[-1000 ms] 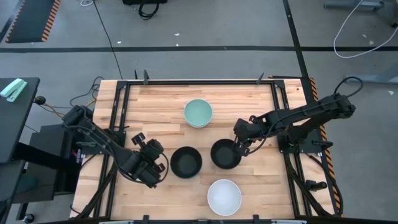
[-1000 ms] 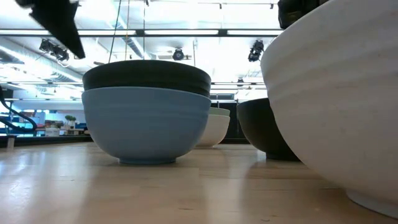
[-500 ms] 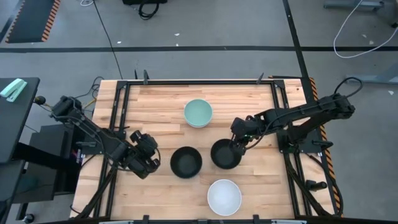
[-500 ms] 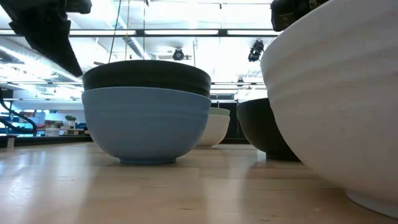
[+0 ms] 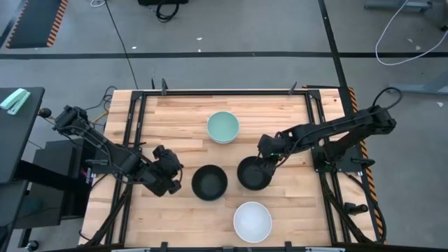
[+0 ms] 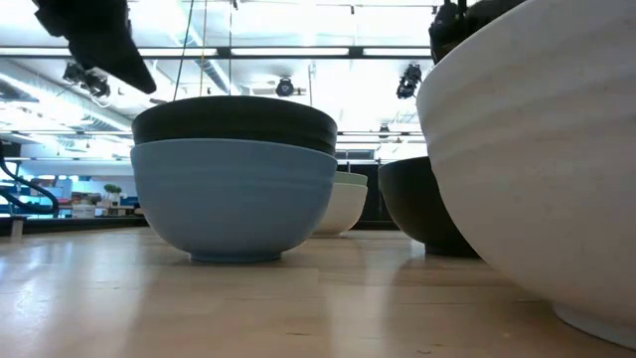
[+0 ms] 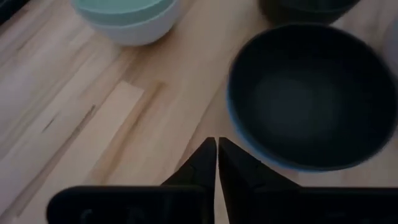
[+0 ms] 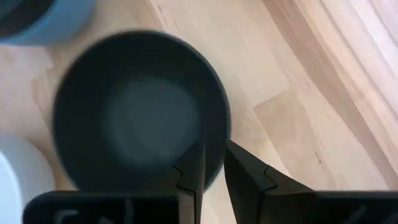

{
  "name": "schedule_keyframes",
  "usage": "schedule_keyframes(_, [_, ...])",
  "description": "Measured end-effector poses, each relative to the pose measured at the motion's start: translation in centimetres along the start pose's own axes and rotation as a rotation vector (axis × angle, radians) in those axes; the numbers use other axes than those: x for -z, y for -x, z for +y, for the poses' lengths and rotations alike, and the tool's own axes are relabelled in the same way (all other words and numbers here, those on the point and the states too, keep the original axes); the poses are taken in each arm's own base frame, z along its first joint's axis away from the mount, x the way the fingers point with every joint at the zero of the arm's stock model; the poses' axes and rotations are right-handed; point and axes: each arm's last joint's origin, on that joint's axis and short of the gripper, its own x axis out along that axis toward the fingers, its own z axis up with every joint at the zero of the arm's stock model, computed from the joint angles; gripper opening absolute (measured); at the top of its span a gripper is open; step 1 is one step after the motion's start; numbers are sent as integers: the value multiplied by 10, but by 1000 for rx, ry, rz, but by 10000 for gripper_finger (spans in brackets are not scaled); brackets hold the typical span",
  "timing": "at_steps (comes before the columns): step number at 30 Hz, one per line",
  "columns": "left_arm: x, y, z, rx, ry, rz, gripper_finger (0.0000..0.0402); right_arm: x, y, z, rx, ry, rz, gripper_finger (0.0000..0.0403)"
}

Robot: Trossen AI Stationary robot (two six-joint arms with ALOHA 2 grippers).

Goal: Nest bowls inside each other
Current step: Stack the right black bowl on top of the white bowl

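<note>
Right claw (image 5: 264, 162), fingers slightly parted and hovering above the right-hand rim of a lone black bowl (image 5: 253, 173) at centre-right of the wooden counter (image 5: 175, 112). Left claw (image 5: 172, 176), closed and empty, hovers at lower left of the counter, just left of the black-in-blue stack (image 5: 209, 183), whose blue outer wall shows in the low view. Mint-green bowl nested in a white bowl (image 5: 223, 127) lies at upper centre. Single white bowl (image 5: 252, 221) rests at the lower edge, below the right claw.
</note>
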Motion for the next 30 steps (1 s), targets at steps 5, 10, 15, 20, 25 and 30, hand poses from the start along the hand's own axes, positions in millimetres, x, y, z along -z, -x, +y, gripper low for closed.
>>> schedule_keyframes(5, [1, -1, -1, 5, -16, -8, 14, 6, -12, -5, -12, -9, 11, 68])
schedule_keyframes(10, [12, -12, 0, 22, -8, -10, 20, 14, -26, -8, -32, -5, 21, 68])
schedule_keyframes(15, [17, -17, -1, 43, -17, -26, 28, 17, -30, -10, -29, -11, 25, 68])
schedule_keyframes(20, [17, -21, -5, 95, -38, -73, 28, 17, -31, -10, -29, -26, 25, 68])
schedule_keyframes(25, [18, -22, -6, 107, -67, -86, 23, 16, -31, -9, -33, -31, 21, 68])
schedule_keyframes(30, [18, -22, -6, 107, -68, -86, 31, 16, -31, -10, -32, -32, 21, 68])
